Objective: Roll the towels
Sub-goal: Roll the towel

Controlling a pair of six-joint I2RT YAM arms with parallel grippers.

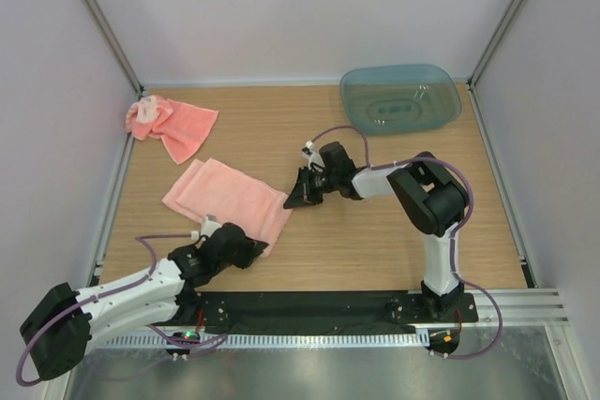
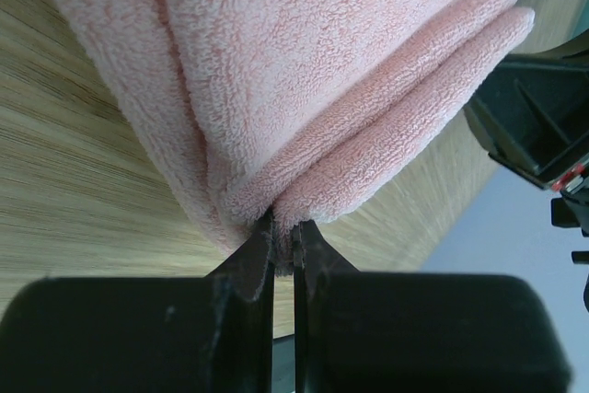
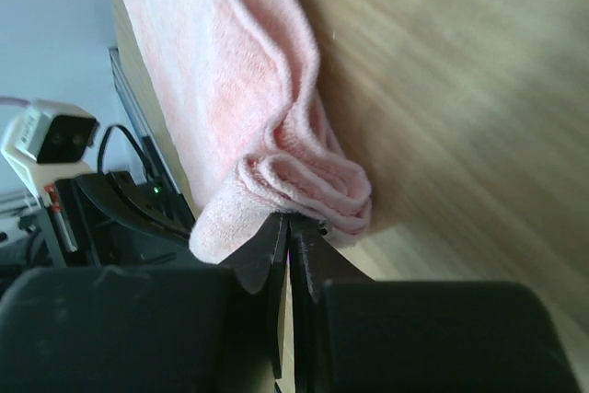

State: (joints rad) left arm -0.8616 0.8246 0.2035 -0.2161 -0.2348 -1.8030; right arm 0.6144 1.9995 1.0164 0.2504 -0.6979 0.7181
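Spanning the view, the wooden table point(image 1: 375, 231) carries a blue-green tub point(image 1: 400, 97) at its far right corner. A folded towel point(image 1: 220, 196) lies flat left of centre; a second towel point(image 1: 178, 126) sits crumpled in the far left corner. The left gripper point(image 2: 283, 232) pinches the folded towel's near edge, fingers almost touching; the right gripper point(image 3: 287, 227) is shut at its right corner, holding nothing.

Folded towel point(image 1: 228, 200) is showing plain salmon pink in looped terry. Crumpled towel point(image 1: 172, 125), far left of the tub point(image 1: 400, 98), is showing the same pink with a paler patch. Tub is appearing translucent blue-green. Table point(image 1: 375, 231) is presenting light wood grain. Right arm point(image 1: 433, 196) is showing black and white.
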